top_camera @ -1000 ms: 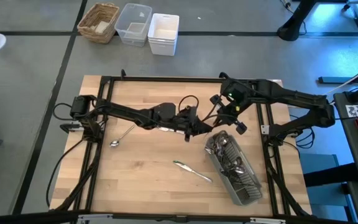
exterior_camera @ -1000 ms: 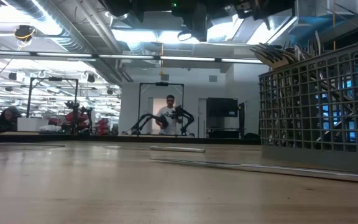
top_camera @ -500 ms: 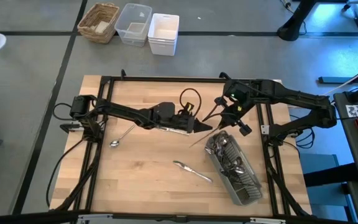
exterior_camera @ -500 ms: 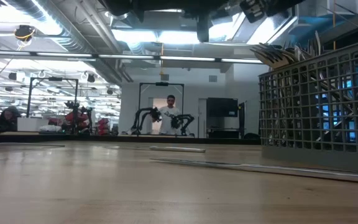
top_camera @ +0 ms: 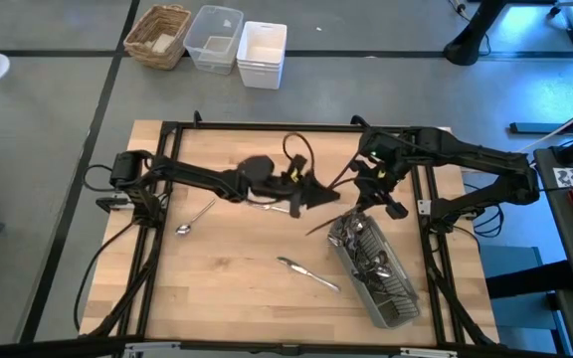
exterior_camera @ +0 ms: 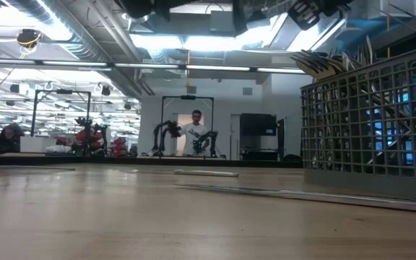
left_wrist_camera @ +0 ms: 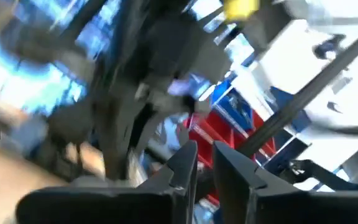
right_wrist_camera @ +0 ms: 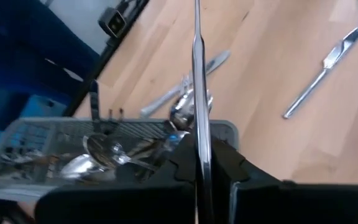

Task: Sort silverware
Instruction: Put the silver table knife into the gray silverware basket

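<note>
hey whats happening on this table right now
Two robot arms are sorting silverware. The right gripper is shut on a slim metal piece, holding it above the grey caddy packed with cutlery. The left gripper hangs mid-table, fingers nearly together. A spoon and a knife lie loose on the wood.

The counter [top_camera: 237, 288] is showing light brown wood with thin lines running across it, and the two arms over it are looking black. The caddy [top_camera: 391, 293] is looking grey with a pattern of little squares, and the silverware [top_camera: 307, 272] is shining silver. Behind the counter, a basket [top_camera: 157, 36] is looking tan and woven, one box [top_camera: 213, 38] is looking clear, another box [top_camera: 262, 52] is looking white, and the floor [top_camera: 38, 149] is looking grey.
</note>
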Tool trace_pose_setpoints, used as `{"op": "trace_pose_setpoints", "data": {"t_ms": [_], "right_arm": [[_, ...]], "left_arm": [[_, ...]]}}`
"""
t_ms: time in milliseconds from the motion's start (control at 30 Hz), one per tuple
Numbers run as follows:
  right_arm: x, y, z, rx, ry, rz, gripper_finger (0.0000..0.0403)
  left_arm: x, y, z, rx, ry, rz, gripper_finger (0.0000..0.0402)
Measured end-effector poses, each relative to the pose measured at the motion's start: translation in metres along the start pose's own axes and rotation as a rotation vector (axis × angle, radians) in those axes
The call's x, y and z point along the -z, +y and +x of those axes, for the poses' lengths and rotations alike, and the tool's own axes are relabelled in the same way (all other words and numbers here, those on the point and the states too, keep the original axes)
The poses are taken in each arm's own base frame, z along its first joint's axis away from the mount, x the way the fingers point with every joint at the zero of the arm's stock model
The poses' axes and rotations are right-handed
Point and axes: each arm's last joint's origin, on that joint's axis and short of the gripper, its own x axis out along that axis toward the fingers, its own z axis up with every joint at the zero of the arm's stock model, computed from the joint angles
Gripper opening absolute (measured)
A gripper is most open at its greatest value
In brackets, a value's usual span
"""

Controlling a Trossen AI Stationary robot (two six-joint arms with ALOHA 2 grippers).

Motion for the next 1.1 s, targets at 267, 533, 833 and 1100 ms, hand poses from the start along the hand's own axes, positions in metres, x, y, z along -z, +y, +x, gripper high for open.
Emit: {"op": "trace_pose_setpoints", "data": {"t_ms": [267, 533, 833, 1100], "right_arm": [[-0.01, 0.002, -0.011, 0.031, -0.042, 0.092, 0.0027], [-0.028, 0.004, -0.029, 0.15, -0.134, 0.067, 0.0022], [-0.047, 0.005, -0.046, 0.265, -0.25, -0.015, 0.0017], [-0.056, 0.002, -0.05, 0.311, -0.343, -0.028, 0.0026]], "left_arm": [[-0.039, -0.035, -0.023, 0.118, -0.006, 0.369, 0.0043], [-0.065, -0.073, -0.068, -0.039, 0.111, 0.553, 0.0043], [-0.036, -0.089, -0.101, -0.194, 0.124, 0.594, 0.0043], [0.01, -0.085, -0.092, -0.131, 0.183, 0.594, 0.0043]]}}
